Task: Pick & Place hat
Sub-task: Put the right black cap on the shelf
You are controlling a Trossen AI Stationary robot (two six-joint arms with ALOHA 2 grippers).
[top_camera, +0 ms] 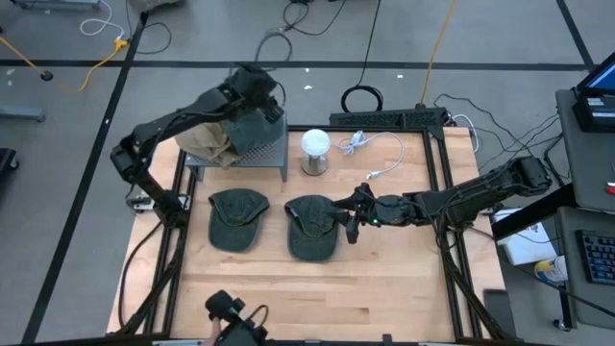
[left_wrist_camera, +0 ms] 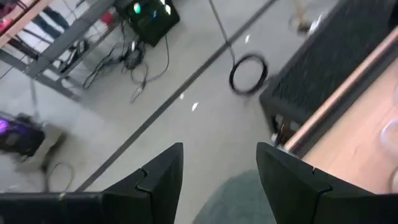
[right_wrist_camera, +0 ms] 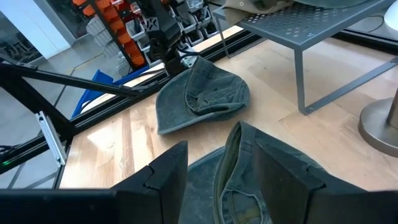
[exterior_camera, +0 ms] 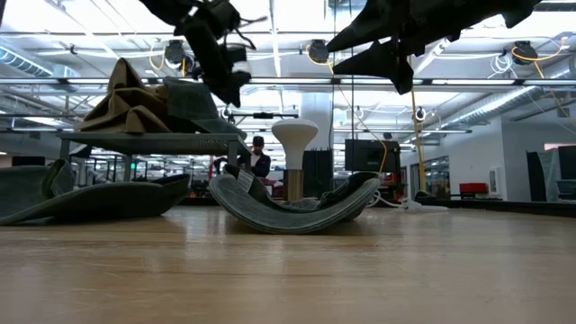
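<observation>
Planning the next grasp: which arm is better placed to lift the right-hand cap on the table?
Right. The right gripper hovers open at that cap; the left gripper is open over the rack.

Bench (top_camera: pixel 384 288): pale wood planks, smooth, satin sheen, edged by dark metal rails. Hat (right_wrist_camera: pixel 202 99) lying ahead of the right hand (right_wrist_camera: pixel 214 168): dull green cloth, matt, washed-looking, seams visible. Second hat (right_wrist_camera: pixel 261 180) directly under that hand: same faded green cloth. Raised shelf (right_wrist_camera: pixel 311 28) beyond the hats: grey perforated metal, matt, on metal legs. Bundle (exterior_camera: pixel 130 103) on the shelf beside the left hand (left_wrist_camera: pixel 217 180): tan cloth, creased. Both hands: dark matt plastic fingers.
</observation>
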